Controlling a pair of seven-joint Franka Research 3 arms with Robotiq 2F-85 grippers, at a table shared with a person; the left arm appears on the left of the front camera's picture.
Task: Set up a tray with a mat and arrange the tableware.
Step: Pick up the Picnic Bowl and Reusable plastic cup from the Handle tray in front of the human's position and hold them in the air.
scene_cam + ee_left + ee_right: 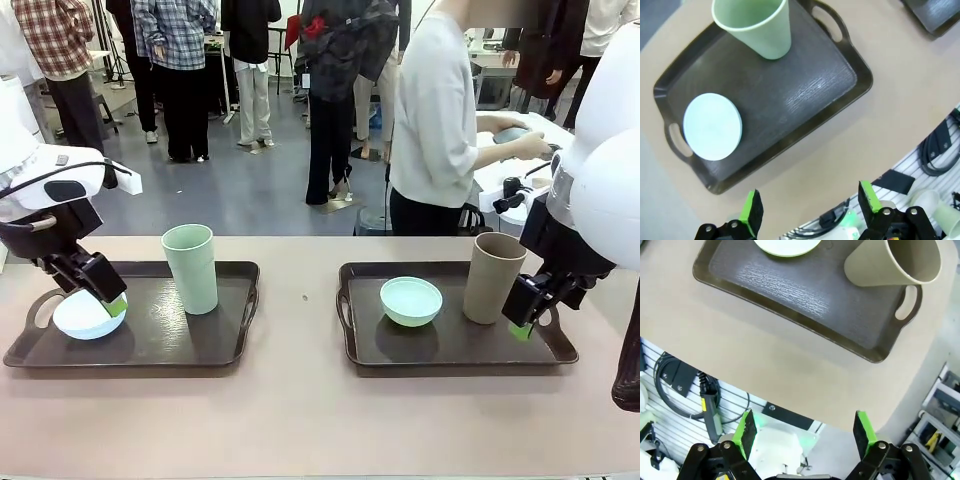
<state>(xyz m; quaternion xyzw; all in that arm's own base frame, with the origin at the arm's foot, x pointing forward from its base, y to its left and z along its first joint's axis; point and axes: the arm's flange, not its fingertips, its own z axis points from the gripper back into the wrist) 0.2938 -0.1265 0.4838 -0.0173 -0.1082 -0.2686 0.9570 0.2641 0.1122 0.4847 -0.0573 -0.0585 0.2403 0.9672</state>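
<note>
**Front view: both grippers open and empty, tableware on two trays**

Left gripper [112, 303]: jaws stand apart with nothing between them. It hangs over the near left part of the left tray [215, 335]. From the front, the pale blue bowl [78, 318] sits on that tray directly behind the fingertips, and one green pad overlaps its rim. Contact cannot be confirmed from there. In the left wrist view the bowl lies ahead of the jaws, off to the side of the picture-left finger [751, 212], and clear of both pads. The pale green cup [190, 268] stands upright on the same tray. It is farther ahead of the jaws than the bowl and apart from it.

Right gripper [523, 318]: jaws stand apart with nothing between them. It hangs at the near right corner of the right tray [450, 347]. The tan cup [493, 277] stands upright on that tray just beside the fingers. In the right wrist view it lies ahead of the jaws, on the picture-right finger's side, clear of the pads. The mint green bowl [411, 300] sits mouth up on the tray, beyond the cup as seen from the gripper.

Table [300, 420]: both trays rest flat on it, well apart from each other.

Person [435, 110]: stands at the far side, turned away from the table.
</note>
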